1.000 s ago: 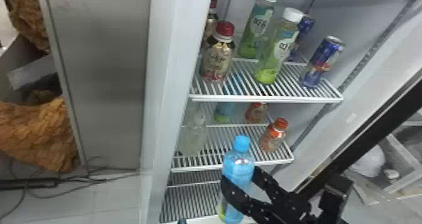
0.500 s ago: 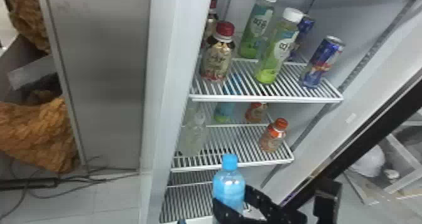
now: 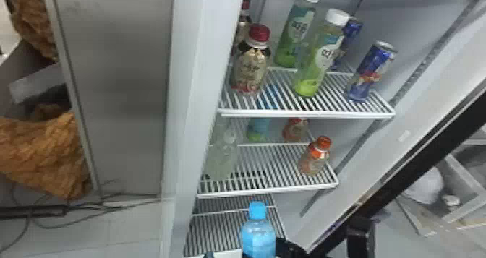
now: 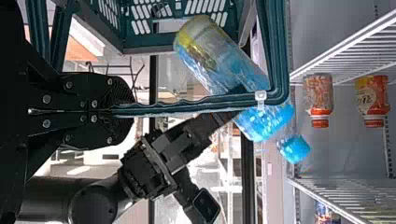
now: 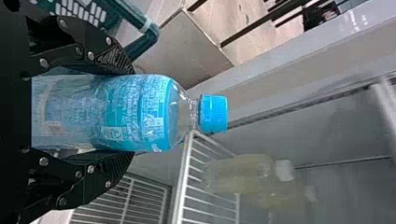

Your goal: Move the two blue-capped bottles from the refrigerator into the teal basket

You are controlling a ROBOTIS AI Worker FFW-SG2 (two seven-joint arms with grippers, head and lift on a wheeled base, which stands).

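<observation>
In the head view my right gripper (image 3: 285,248) is at the bottom edge, around the blue-capped bottle (image 3: 258,235), whose cap points up. The right wrist view has the right gripper (image 5: 133,113) shut on the body of that bottle (image 5: 140,112), with its blue cap (image 5: 213,113) beyond the fingertips. My left gripper (image 4: 133,110) is shut on the handle of the teal basket (image 4: 163,49) in the left wrist view. There the held bottle (image 4: 219,60) appears behind the handle. A bluish bottle with a green base (image 3: 258,129) stands at the back of the middle shelf.
The upper shelf (image 3: 307,113) bears green-labelled bottles, a red-capped bottle (image 3: 251,64) and cans (image 3: 370,73). On the middle shelf (image 3: 267,192) stand a pale bottle (image 3: 222,156) and an orange-capped bottle (image 3: 314,158). The refrigerator's side wall (image 3: 195,94) rises left of the shelves.
The held bottle and my right gripper have moved down and to the left in the head view, away from the middle shelf's front. The shelf items have stayed put.
</observation>
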